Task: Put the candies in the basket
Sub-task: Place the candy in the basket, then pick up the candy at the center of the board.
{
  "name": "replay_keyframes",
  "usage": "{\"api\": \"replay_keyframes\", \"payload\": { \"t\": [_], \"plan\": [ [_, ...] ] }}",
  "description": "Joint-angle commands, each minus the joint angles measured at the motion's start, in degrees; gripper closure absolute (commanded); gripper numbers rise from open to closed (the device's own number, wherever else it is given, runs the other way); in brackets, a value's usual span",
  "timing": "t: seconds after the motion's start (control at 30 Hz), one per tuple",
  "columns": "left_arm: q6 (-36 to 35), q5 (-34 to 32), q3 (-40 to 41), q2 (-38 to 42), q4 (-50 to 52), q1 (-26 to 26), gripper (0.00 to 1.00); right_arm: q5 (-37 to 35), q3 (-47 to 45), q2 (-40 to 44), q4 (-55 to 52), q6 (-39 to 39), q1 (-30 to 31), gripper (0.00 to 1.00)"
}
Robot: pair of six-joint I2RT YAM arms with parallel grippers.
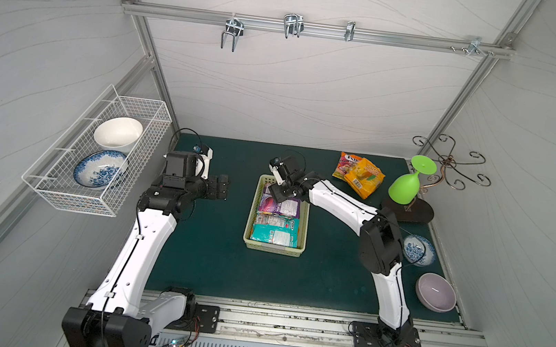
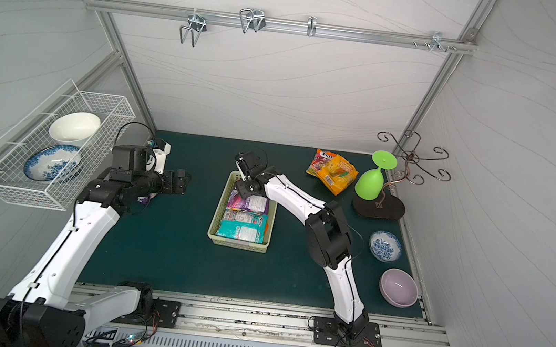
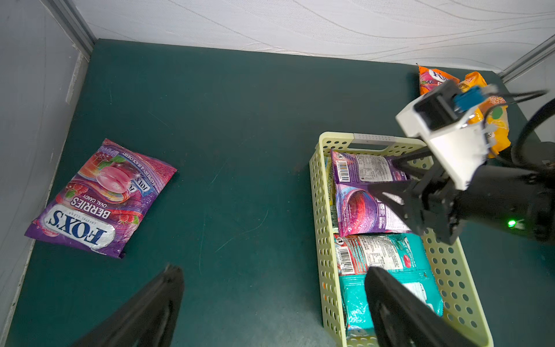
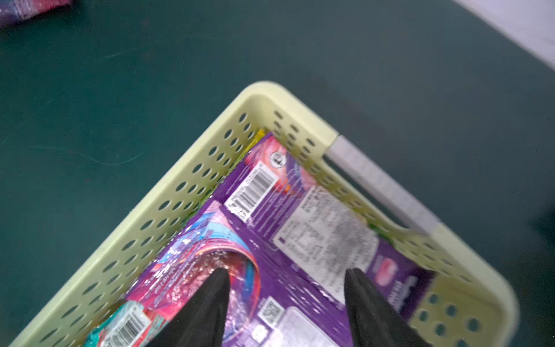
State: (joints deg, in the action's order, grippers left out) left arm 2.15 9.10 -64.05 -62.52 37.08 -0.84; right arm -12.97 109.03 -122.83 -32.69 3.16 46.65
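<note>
Reaching over the basket (image 1: 274,249), right gripper (image 4: 285,272) gapes empty above purple bag (image 4: 300,225); left gripper (image 3: 274,269) wide, empty

Evenly bright, diffuse light with soft shadows; glare on glossy candies (image 4: 192,270); right wrist view motion-blurred; both top views bowed at edges.

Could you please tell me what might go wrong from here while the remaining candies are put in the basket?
The right gripper hovers open over the purple bag in the basket; its fingertips may snag it.
The orange bags lie beside the upturned green glass; a reach there could topple it.
The FOX'S bag lies flat by the wall; the open left gripper may slip off it.
</note>
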Motion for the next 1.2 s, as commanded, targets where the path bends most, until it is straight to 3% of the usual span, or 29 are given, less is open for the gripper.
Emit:
{"api": "replay_keyframes", "payload": {
  "t": [0.0, 0.2, 0.4, 0.67, 1.17],
  "plan": [
    [0.19, 0.54, -0.6, 0.21, -2.0, 0.16, 0.02, -5.13, 3.54, 2.98, -5.46, -0.92, -2.84, 0.34],
    [-0.09, 0.04, -0.96, -0.06, -1.65, 0.23, 0.02, -10.32, 12.47, -2.33, -12.98, 3.07, -7.31, 0.32],
    [-0.21, -0.04, -1.07, -1.06, -1.62, 0.16, 0.02, -20.46, 21.26, -9.45, -16.46, -0.04, -9.99, 0.28],
    [-0.21, -0.31, -0.81, -2.82, -1.81, 0.58, 0.02, -23.05, 23.15, -15.52, -12.84, -1.49, -15.64, 0.28],
    [-0.3, 0.77, 0.53, -5.04, -2.74, 2.69, 0.02, -24.15, 35.5, -30.85, -8.32, -6.7, -19.65, 0.36]
  ]
}}
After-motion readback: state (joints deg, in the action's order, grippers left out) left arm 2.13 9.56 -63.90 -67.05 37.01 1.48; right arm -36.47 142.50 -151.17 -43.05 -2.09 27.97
